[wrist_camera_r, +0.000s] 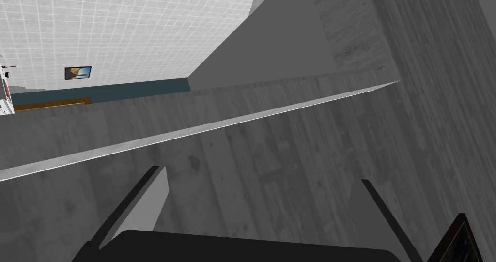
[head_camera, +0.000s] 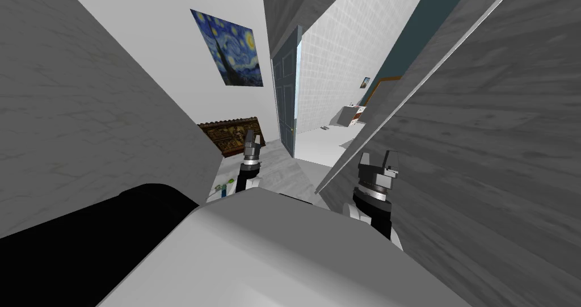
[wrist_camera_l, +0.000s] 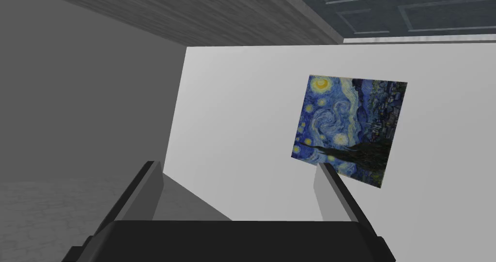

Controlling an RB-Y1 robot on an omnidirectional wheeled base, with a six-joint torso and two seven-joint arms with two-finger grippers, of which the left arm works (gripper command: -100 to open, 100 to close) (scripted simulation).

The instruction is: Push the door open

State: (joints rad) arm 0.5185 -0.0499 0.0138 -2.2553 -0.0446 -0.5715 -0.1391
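The right gripper (head_camera: 379, 162), empty fingers (wrist_camera_r: 145, 201) spread, hovers close to the grey wall (head_camera: 482, 150) near its pale edge (wrist_camera_r: 193, 131); the left gripper (head_camera: 253, 139), likewise spread and empty, hangs farther from it.

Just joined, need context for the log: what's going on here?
The right gripper, fingers open, is close to the grey wood-grain wall on the robot's right, near its bright edge. Whether it touches the wall can't be told. The door stands at an angle, partly open. The left gripper is open, holds nothing, and points toward the starry-night painting.
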